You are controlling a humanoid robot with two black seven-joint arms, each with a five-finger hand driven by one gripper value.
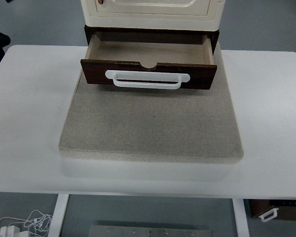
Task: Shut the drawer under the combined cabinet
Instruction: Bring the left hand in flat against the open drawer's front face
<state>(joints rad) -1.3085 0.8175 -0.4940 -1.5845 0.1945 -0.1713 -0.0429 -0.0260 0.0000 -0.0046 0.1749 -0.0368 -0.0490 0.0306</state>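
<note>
White table (29, 98) fills most of your frame, grey floor showing past its top corners and below its near edge. Centred on it sits a grey-beige felt-like mat (153, 128), wider toward the bottom of the frame. At top centre, on the mat's far end, you see the cream cabinet (153, 12), cropped by the top edge. Under it the drawer (150, 54) is pulled out toward the bottom of the frame: dark brown front panel, bare tan interior, small half-round notch in the front's top edge. White bar handle (148, 79) runs across the front panel. Neither robot hand is in your view, so you can't tell their finger state. Lower left corner: white cables (24, 222) on the floor. Lower right corner: another dark brown panel with a white handle (278, 210), partly cut off.
</note>
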